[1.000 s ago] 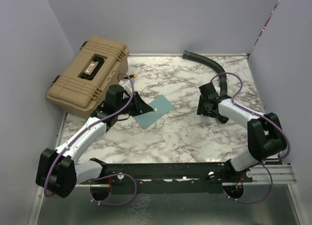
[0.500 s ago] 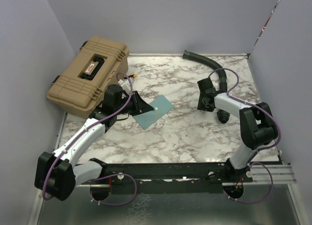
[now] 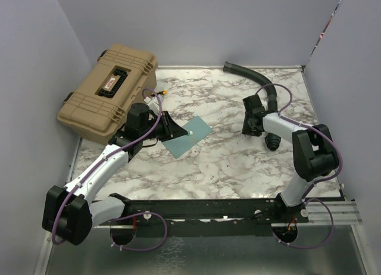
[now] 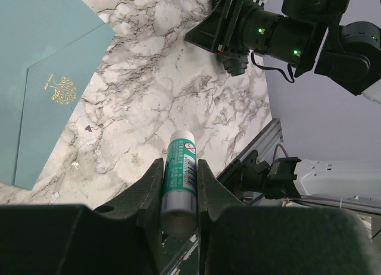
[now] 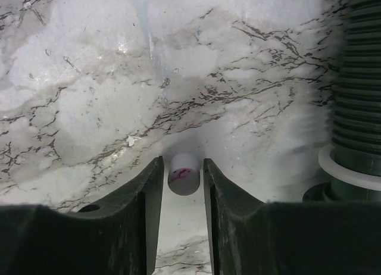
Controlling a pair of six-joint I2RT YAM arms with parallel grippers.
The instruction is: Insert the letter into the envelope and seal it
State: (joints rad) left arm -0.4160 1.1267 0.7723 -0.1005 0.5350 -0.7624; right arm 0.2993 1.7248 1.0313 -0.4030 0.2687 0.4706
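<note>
My right jaws have swung back toward the hose [image 3: 256, 78] at the worktop's [image 3: 226, 162] far right and narrowed about a white cap [image 5: 184, 174]; whether they pinch it I cannot tell. My left jaws clamp a glue stick [image 4: 180, 174]. The envelope [image 3: 189, 136] lies left of centre, beside them.

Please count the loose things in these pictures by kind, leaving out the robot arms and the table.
teal envelope: 1
glue stick: 1
white cap: 1
tan hard case: 1
black ribbed hose: 1
small yellow and black object: 1
Total: 6
</note>
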